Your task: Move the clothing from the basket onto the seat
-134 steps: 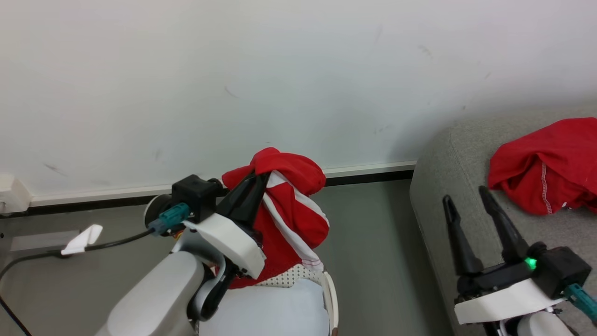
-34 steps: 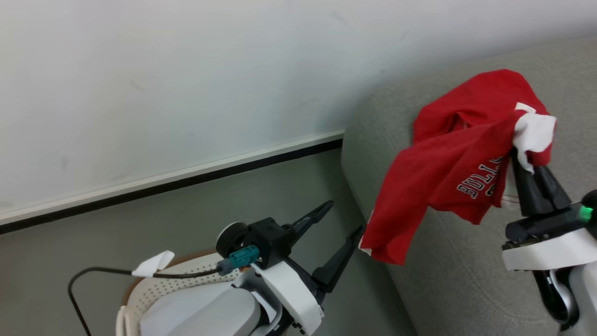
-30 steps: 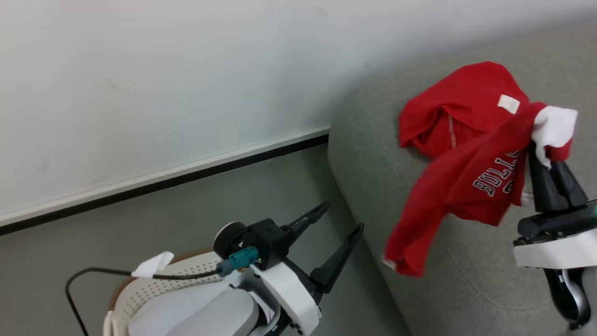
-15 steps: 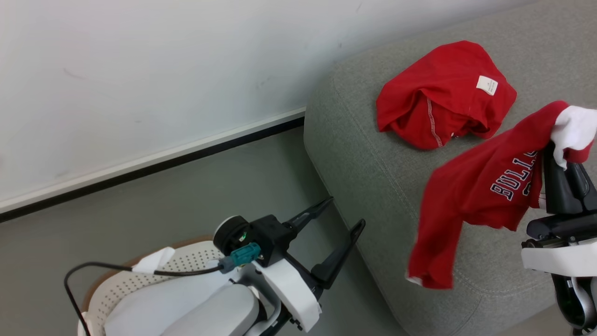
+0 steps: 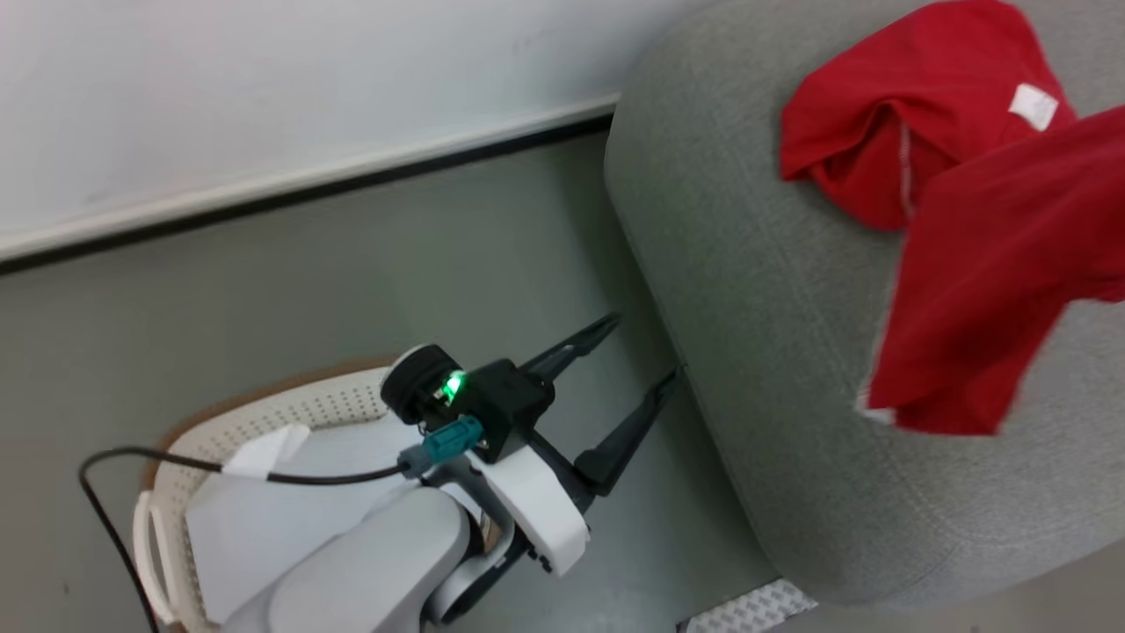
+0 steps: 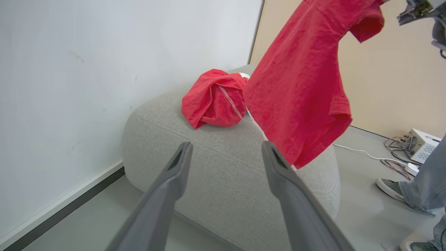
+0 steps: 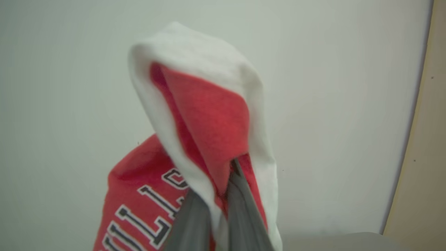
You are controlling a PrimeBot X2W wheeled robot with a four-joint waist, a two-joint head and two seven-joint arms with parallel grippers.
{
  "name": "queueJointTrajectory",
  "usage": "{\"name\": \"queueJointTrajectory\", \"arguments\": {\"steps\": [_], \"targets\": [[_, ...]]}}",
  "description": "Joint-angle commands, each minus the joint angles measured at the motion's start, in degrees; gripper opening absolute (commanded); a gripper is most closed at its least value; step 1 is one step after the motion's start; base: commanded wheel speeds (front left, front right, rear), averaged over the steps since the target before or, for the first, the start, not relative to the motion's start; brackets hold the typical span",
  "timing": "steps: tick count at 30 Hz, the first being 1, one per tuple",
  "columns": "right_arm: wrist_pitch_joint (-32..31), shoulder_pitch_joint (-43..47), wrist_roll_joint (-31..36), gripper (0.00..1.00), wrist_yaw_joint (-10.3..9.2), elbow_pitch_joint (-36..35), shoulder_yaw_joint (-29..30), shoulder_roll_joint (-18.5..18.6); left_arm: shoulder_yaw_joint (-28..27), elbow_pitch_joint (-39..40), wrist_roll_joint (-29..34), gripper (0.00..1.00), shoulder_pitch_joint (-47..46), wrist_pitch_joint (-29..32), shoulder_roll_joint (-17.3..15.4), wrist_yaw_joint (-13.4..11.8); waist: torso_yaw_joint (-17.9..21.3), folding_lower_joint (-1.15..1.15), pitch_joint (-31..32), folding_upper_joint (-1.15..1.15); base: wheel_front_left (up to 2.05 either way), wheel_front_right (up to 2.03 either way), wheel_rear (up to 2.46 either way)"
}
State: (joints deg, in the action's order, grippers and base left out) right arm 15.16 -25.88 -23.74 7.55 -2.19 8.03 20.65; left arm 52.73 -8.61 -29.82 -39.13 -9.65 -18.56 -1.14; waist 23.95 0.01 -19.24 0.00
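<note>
Right gripper [image 7: 217, 181] has its fingers pressed together on a white-edged fold of the jersey [image 5: 984, 290], low centre of its wrist view. Biggest of all, the seat [image 5: 756, 352] takes up the right of the head view. The basket [image 5: 308, 409] sits at lower left on the floor, with pale padding [image 5: 255, 519] visible inside. The jersey hangs in the air at right, its lower hem toward the seat's rounded edge. Let go here, I judge, and its weight could slide it off onto the floor. The plain shirt [image 5: 879, 123] lies bunched at upper right, and a careless sweep might drag it along. Left gripper [image 5: 642, 347], spread and empty, hovers at bottom centre beside the seat.
</note>
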Motion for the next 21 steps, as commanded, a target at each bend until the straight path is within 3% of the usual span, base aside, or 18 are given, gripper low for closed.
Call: {"name": "queueJointTrajectory", "arguments": {"steps": [1, 7, 16, 21], "targets": [[0.0, -1.5, -1.2, 0.0, -0.13, 0.0, 1.6, 1.8, -0.2, 0.5, 0.5, 1.0, -0.9, 0.3, -0.7, -0.2, -1.8, -0.01, -3.6, 0.0, 0.0, 0.0, 0.0], [0.0, -5.1, -4.8, 0.0, -0.13, 4.7, 5.7, 9.3, -0.6, 2.1, 1.7, 1.0, -3.4, 1.1, -2.1, -0.2, -4.2, -0.01, -9.3, 0.0, 0.0, 0.0, 0.0], [-0.1, -9.7, -7.6, 0.0, -0.13, 12.6, 16.6, 17.9, -1.2, 3.9, 3.2, 1.0, -6.8, 1.0, -2.6, -0.4, -9.5, -0.01, -16.0, 0.0, 0.0, 0.0, 0.0], [-0.2, -10.3, -8.2, 0.0, -0.14, 18.6, 16.4, 21.1, -1.6, 4.1, 3.1, 1.0, -7.9, 0.5, -2.6, -0.7, -11.6, -0.01, -18.4, 0.0, 0.0, 0.0, 0.0]]}}
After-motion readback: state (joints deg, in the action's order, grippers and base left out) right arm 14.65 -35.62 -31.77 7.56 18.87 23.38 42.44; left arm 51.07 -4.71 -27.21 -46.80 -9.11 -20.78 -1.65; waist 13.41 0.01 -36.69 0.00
